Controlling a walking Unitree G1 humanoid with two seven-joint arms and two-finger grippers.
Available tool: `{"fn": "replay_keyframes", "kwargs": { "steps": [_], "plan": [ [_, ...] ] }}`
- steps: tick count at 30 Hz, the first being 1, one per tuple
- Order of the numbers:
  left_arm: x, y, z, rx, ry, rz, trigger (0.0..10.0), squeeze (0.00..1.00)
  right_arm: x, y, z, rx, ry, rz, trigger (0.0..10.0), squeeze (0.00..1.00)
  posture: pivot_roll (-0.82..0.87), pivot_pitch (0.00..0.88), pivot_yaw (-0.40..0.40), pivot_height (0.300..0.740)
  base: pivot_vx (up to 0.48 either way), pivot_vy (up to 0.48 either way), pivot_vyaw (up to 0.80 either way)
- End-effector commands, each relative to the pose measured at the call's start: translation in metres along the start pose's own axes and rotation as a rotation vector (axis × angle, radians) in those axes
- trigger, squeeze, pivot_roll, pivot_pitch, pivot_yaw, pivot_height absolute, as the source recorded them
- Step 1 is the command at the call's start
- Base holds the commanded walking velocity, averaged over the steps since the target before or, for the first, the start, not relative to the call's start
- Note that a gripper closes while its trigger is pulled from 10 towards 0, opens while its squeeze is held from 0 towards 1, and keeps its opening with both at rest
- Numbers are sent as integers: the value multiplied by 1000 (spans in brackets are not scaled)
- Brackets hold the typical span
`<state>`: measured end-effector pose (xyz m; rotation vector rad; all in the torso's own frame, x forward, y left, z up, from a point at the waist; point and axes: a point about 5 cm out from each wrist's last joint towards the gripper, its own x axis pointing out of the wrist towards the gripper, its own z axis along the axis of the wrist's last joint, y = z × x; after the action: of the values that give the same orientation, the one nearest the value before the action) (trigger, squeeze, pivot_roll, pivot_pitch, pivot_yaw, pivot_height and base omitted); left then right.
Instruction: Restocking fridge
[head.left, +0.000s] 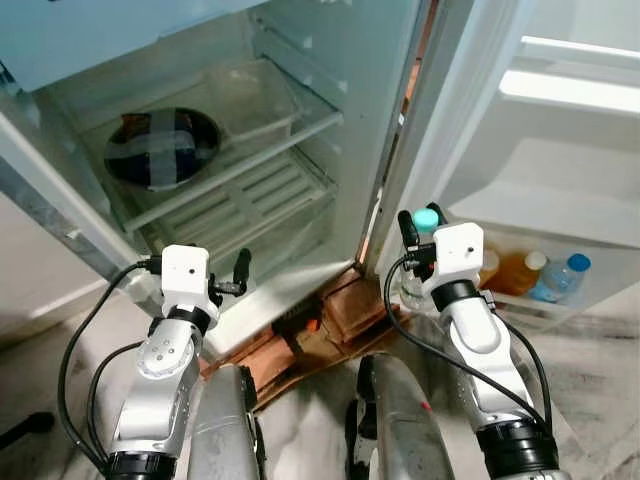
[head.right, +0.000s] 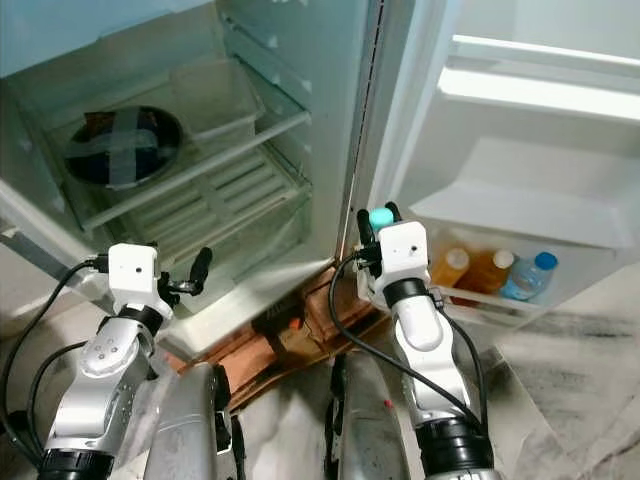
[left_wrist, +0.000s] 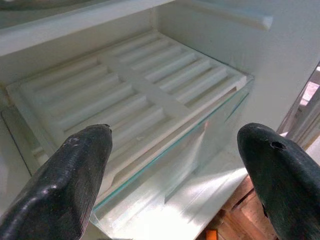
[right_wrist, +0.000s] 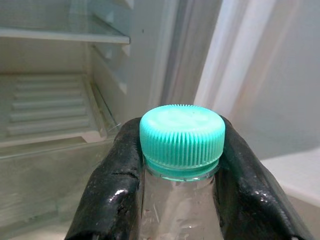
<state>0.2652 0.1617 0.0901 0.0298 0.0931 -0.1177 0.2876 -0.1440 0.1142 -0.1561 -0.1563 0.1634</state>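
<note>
right gripper (right_wrist: 180, 175): fingers clamped on bottle (right_wrist: 181, 142), lower centre-right, by fridge (head.left: 330, 110) opening
left gripper (left_wrist: 175, 165): fingers spread, empty, lower left
door shelf (head.left: 545, 225): three bottles, probably drinks

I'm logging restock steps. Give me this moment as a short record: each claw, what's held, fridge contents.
right claw: shut on the teal-capped bottle, near the open fridge's door hinge
left claw: open, empty, facing the ribbed crisper cover
fridge shelf: dark covered bowl
door bin: two orange bottles, one blue-capped bottle
</note>
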Motion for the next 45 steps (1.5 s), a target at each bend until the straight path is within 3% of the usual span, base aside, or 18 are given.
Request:
{"fn": "replay_keyframes", "kwargs": {
  "steps": [1, 17, 22, 27, 33, 45],
  "plan": [
    [-1, -1, -3, 2, 16, 5, 10000, 0, 0, -6, 1, -9, -11, -20, 10000, 0, -3, 183, 0, 624, 0, -431, 0],
    [-2, 1, -4, -10, 17, 27, 10000, 0, 0, -4, 1, -1, -12, -14, 10000, 0, -1, 185, 1, 624, 0, -103, 0],
    [-8, 13, -5, 25, 32, 72, 10000, 0, 3, 1, 2, 1, -24, 14, 10000, 0, 20, 188, 10, 624, 0, 0, 0],
    [-25, 33, -12, 45, 74, 124, 10000, 0, 17, -3, -3, -14, -14, -6, 10000, 0, 72, 204, 14, 624, 0, 0, 0],
    [-33, 38, -9, 67, 83, 123, 10000, 0, 30, -1, -16, -11, 33, -8, 10000, 0, 123, 222, 15, 609, 0, 0, 0],
    [-43, 45, -3, 90, 98, 130, 10000, 0, 47, 3, -15, -30, 3, -19, 10000, 0, 162, 260, 24, 559, 0, 0, 0]
  ]
}}
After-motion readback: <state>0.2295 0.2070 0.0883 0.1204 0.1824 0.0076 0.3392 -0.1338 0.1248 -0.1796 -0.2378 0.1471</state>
